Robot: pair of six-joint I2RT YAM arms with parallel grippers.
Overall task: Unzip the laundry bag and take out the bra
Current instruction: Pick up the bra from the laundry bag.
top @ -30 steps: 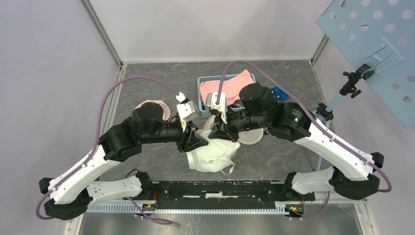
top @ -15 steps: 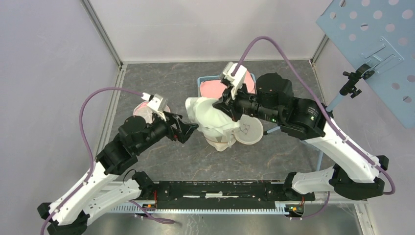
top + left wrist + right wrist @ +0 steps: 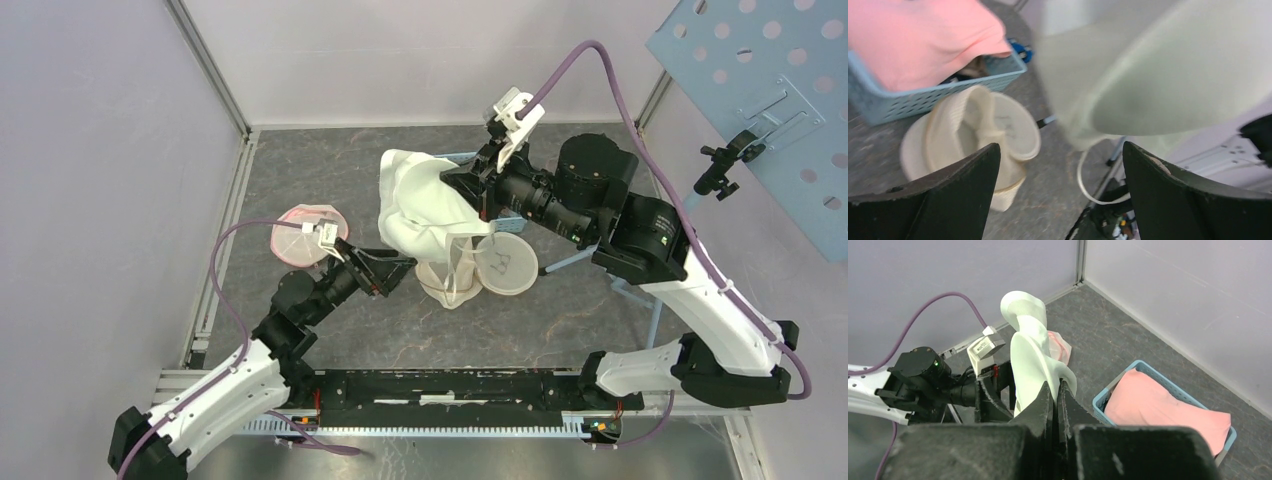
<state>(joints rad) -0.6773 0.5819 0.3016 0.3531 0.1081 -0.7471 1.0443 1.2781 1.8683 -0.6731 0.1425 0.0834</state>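
I hold the bra (image 3: 1030,350) above the surface (image 3: 320,170); my right hand (image 3: 1055,387) is clenched on its edge. Its long axis runs from the fingertips toward the left. The laundry bag (image 3: 505,265) lies underneath. My left hand (image 3: 395,270) is released, just near-left of the bra.

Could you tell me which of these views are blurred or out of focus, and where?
Top external: sharp and evenly lit throughout. Left wrist: smeared overall, the bra close to the lens worst, the laundry bag and blue basket soft too. Right wrist: background crisp; only the right gripper, shut on the bra, looks dark and soft near the lens.
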